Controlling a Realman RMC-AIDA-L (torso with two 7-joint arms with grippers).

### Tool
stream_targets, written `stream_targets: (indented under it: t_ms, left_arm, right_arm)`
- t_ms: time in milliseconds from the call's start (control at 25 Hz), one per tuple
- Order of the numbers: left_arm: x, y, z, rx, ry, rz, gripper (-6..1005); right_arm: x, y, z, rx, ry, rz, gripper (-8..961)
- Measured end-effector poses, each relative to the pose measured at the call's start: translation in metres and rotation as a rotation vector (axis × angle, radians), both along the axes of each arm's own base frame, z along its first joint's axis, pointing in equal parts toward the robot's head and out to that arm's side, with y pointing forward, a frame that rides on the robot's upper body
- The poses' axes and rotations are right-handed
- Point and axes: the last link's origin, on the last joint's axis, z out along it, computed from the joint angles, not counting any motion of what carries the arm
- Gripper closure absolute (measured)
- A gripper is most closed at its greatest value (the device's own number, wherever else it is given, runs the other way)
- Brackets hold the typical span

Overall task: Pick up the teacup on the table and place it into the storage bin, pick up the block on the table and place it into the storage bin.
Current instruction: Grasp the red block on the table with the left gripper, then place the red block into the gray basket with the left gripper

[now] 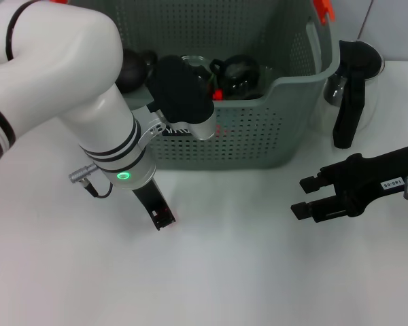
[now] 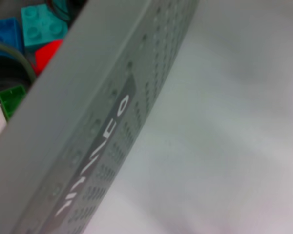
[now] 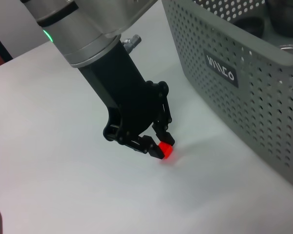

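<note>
White table (image 1: pixel 224 272) fills the foreground, and on it at about eight o'clock the left gripper (image 1: pixel 162 218) points straight down with its black fingers pinched shut on a small red block (image 3: pixel 166 149) that touches the surface. At three o'clock the right gripper (image 1: pixel 304 197) hovers low above the table with its two fingers spread apart and empty. Farther back at twelve o'clock stands the storage bin (image 1: pixel 258 129), holding dark rounded items and coloured bricks; no teacup can be made out with certainty.
</note>
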Motion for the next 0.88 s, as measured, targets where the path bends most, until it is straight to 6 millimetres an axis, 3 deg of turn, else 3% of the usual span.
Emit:
stream_targets:
  t_ms: [360,680,880]
  left_arm:
    - [0.001,-0.001,0.002,-0.006,0.0,0.006,818]
    - [0.022,-0.012,0.016,-0.031,-0.083,-0.004,787]
    - [0.042,-0.02,0.039,-0.055,-0.262,0.015,768]
  right_arm:
    - [0.001,-0.001,0.0,0.001,0.0,-0.003,294]
    - [0.002,0.0,0.001,0.007,-0.003,0.004,295]
    - [0.001,0.001,0.001,0.01,-0.004,0.007,295]
